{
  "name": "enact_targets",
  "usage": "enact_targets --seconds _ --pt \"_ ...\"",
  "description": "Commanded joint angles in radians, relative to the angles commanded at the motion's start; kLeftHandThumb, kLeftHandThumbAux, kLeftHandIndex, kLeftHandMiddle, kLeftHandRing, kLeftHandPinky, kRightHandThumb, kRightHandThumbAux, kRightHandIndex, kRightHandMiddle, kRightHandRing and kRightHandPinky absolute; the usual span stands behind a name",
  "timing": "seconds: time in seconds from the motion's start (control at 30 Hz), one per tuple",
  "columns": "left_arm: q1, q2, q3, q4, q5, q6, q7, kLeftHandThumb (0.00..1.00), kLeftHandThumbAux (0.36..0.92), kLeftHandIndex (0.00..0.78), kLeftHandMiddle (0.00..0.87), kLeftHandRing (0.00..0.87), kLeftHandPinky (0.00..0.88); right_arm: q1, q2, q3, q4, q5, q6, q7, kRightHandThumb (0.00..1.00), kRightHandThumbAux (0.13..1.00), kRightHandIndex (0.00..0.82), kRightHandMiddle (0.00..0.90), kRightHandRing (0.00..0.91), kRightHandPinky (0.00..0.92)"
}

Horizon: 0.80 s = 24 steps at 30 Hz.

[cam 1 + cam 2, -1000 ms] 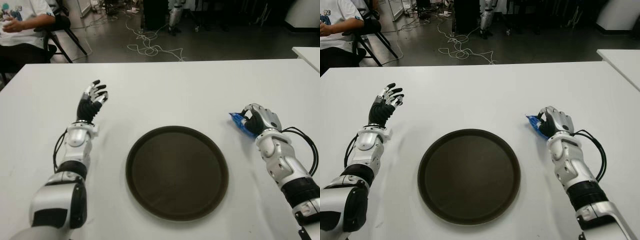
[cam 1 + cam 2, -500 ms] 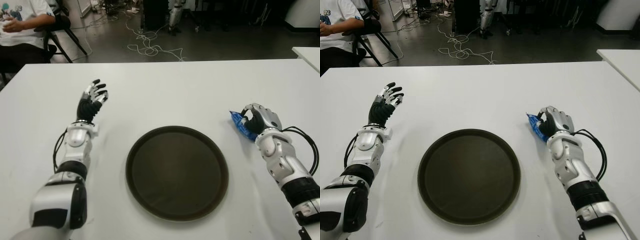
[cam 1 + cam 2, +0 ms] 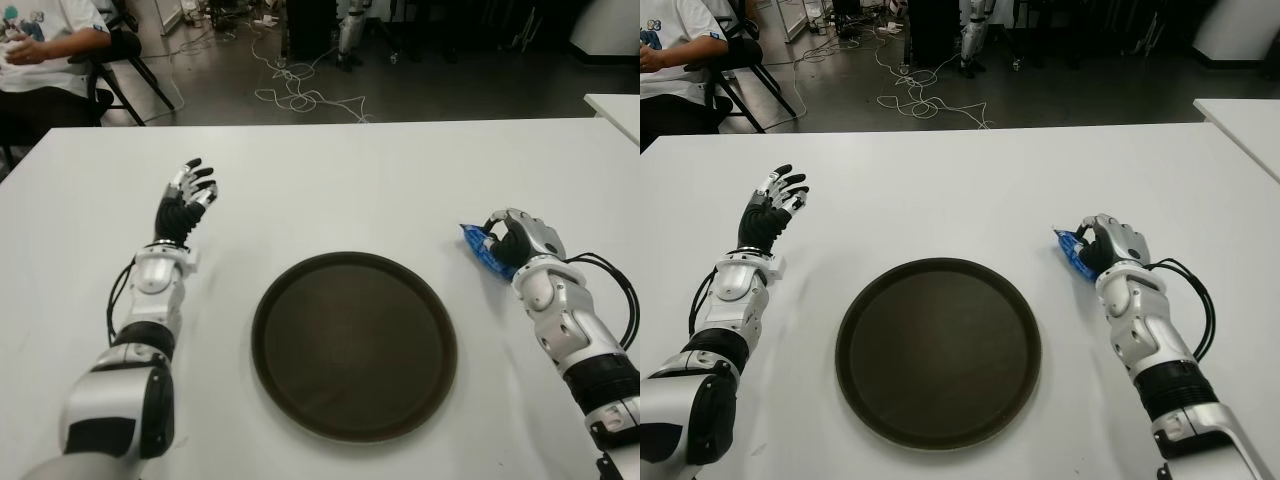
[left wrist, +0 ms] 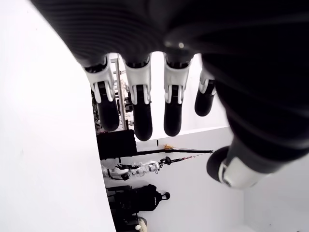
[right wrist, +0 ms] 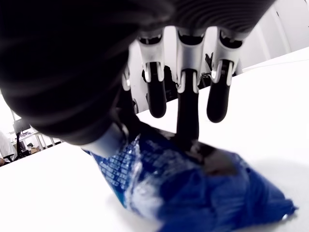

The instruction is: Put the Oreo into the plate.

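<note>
Barely started imo: right hand (image 3: 515,240) has its fingers curled over the blue Oreo (image 3: 480,250) pack near the desk's (image 3: 380,190) right edge, just beside the still-bare plate (image 3: 354,345). Left hand (image 3: 185,200) idle, fingers spread, empty.

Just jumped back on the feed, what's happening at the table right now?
The right hand has its fingers on the blue Oreo packet, which lies on the white table to the right of the round dark plate. The plate holds nothing yet. The left hand shows open to the plate's left, holding nothing.
</note>
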Motion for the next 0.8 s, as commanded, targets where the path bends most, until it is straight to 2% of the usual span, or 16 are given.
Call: enact_targets --seconds 0.13,0.43,0.63,0.8 --pt "0.0 -0.001 0.0 0.0 -0.002 0.001 -0.001 0.307 0.642 0.122 0.203 0.189 0.202 -0.002 0.0 0.002 0.005 -0.005 0.004 0.0 0.673 0.727 0.422 0.457 0.456 0.4" --pt "0.0 -0.003 0.002 0.0 -0.005 0.004 -0.003 0.312 0.634 0.122 0.206 0.189 0.202 -0.003 -0.003 0.008 0.002 -0.012 0.018 0.008 0.674 0.727 0.424 0.512 0.514 0.441" --pt "-0.001 -0.004 0.002 0.001 -0.005 0.005 -0.003 0.321 0.645 0.126 0.21 0.195 0.217 -0.008 -0.004 0.014 0.007 -0.019 0.023 0.013 0.674 0.727 0.424 0.512 0.522 0.444" --pt "-0.001 -0.004 0.003 0.001 -0.007 0.006 -0.007 0.325 0.647 0.119 0.204 0.189 0.194 -0.009 -0.004 0.014 0.01 -0.018 0.018 0.01 0.674 0.727 0.424 0.515 0.53 0.45"
